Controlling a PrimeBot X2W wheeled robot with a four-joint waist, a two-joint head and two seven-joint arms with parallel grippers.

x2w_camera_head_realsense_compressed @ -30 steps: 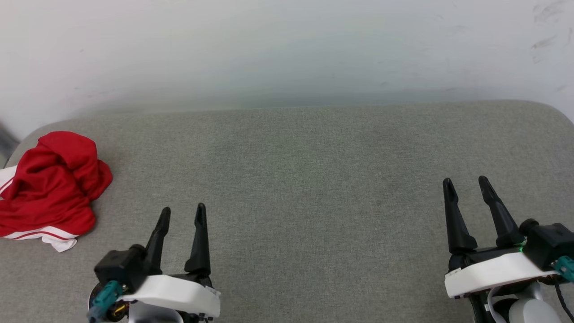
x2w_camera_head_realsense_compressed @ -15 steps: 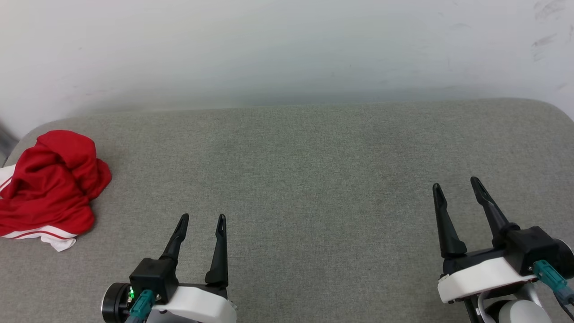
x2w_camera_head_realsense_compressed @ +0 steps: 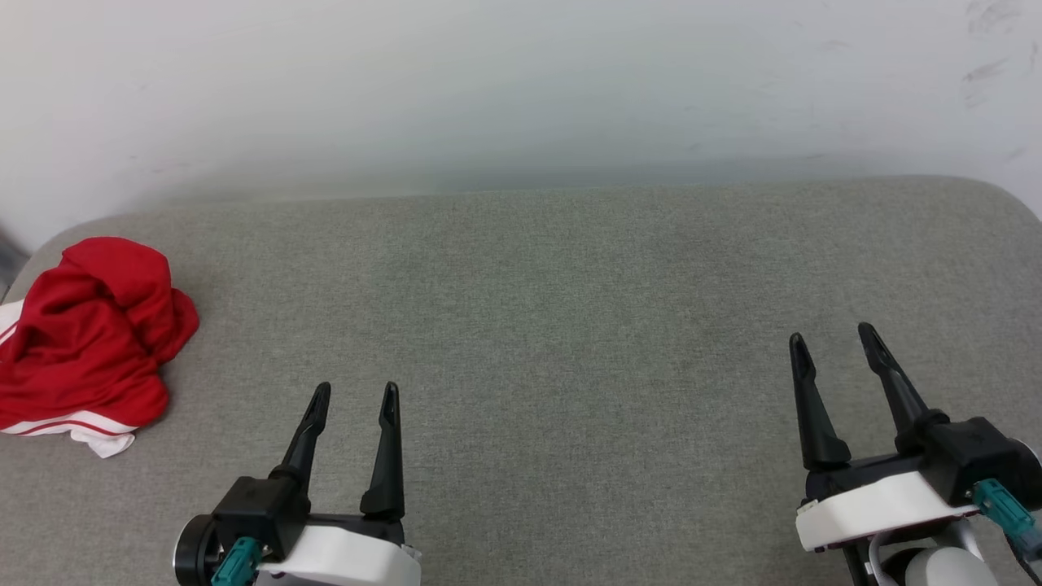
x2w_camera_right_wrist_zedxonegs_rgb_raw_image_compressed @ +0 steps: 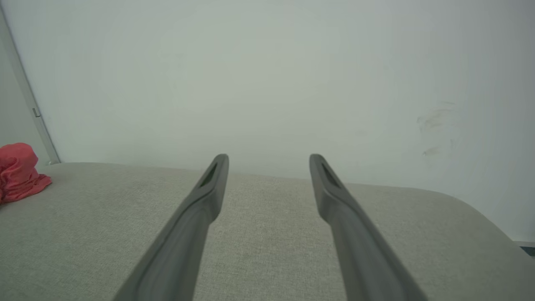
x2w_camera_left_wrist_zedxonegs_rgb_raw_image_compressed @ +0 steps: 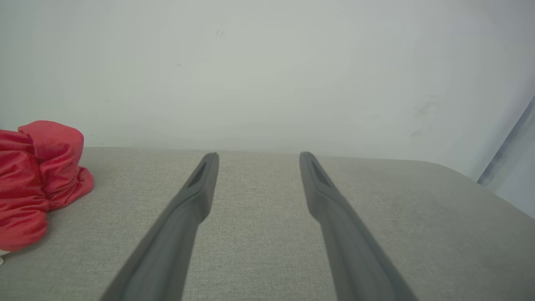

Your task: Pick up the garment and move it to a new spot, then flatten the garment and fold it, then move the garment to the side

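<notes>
Garment (x2w_camera_head_realsense_compressed: 85,342) first: we find it bunched in a red heap at the left end of the grey bench (x2w_camera_head_realsense_compressed: 570,309), close to the rounded corner, with a bit of white fabric and striped trim poking out along its near edge. From the left wrist view the garment (x2w_camera_left_wrist_zedxonegs_rgb_raw_image_compressed: 37,179) sits off to the side of the fingers, not between them, and from the right wrist view it (x2w_camera_right_wrist_zedxonegs_rgb_raw_image_compressed: 19,171) is a small red lump well away.

Our left tool (x2w_camera_head_realsense_compressed: 356,387) hovers well above the bench, near the heap but apart from it, fingers spread and holding nothing. Our right tool (x2w_camera_head_realsense_compressed: 832,334) is over the opposite end, well apart from the cloth, also spread and empty.

We judge that none of the task is done. The shirt is not yet picked up, and nothing about it looks flattened or folded (no print or neckline can be made out in this crumple). Everything is left to do: the lift, the carry to a new spot, which we would guess to be the broad bare middle of the bench, then the spreading, the folding and the final shift to the side.
</notes>
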